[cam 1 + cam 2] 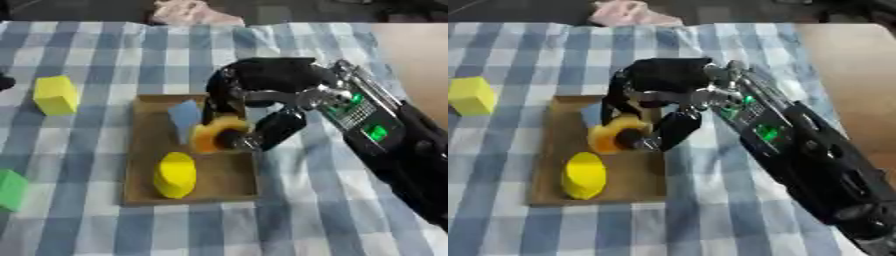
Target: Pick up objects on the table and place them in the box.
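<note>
Orange-yellow ring-shaped block (pixel 214 134) sits at the centre of the frame, over the right half of the box (pixel 144 192), upper part. Right hand (pixel 262 95) has its fingers and thumb curled round the block, pinching it from above and from the right; the block is held clear of the box floor.

Box: shallow, brown cardboard, lying on the blue-and-white checked cloth (pixel 306 220). Inside it, a light blue block (pixel 185 117) in the upper part, just left of the held block, and a yellow rounded block (pixel 176 174) lower down, apart from both.

Outside the box: yellow cube (pixel 56 94) at upper left of the frame, well apart; green block (pixel 10 189) at the left edge (cut off by the frame).

Right arm enters from the lower right corner. Left hand shows only as a black tip at the left edge of the left eye view.
</note>
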